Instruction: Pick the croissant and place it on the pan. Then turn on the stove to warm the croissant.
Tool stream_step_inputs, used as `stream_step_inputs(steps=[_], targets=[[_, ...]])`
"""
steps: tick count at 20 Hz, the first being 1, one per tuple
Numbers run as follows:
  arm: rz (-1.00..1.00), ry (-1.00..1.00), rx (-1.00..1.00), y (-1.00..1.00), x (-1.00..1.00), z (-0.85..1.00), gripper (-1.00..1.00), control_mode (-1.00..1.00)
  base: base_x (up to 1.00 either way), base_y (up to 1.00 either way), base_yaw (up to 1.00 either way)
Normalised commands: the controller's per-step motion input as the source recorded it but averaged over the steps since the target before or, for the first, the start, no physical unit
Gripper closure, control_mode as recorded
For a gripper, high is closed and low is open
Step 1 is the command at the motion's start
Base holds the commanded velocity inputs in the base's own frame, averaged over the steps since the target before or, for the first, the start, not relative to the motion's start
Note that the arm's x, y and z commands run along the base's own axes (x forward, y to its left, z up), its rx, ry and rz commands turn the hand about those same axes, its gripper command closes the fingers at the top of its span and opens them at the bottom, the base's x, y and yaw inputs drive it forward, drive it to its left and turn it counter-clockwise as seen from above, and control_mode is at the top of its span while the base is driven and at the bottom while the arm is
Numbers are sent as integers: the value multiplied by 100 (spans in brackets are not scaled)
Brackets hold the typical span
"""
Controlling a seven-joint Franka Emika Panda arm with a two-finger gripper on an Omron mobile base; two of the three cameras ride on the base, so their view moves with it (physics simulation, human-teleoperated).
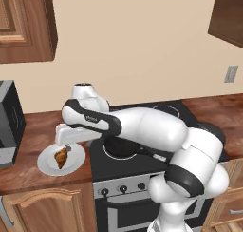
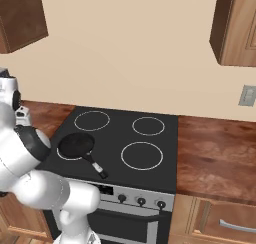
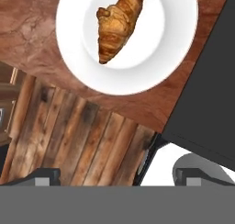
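Closest up is the hand, fingers spread wide with nothing in them, hanging over the table edge just short of the white plate. The croissant lies on that plate, left of the stove; the pan waits on the front-left burner. Best bet: the arm centres over the pastry's thick middle, straddles it across the narrow width, then closes gently.
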Motion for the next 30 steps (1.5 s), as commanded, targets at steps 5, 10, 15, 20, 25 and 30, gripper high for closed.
stream_step_inputs(steps=[5,10,15,20,25,30], targets=[[0,0,0,7,41,-27,-100,-100,0,0,0],[0,0,0,20,39,-25,-100,-100,0,0,0],[0,0,0,43,20,-19,-100,-100,0,0,0],[0,0,0,41,30,-18,-100,-100,0,0,0],[0,0,-1,18,42,-18,-100,-100,0,0,0],[0,0,-2,13,26,-17,-100,-100,0,0,0]])
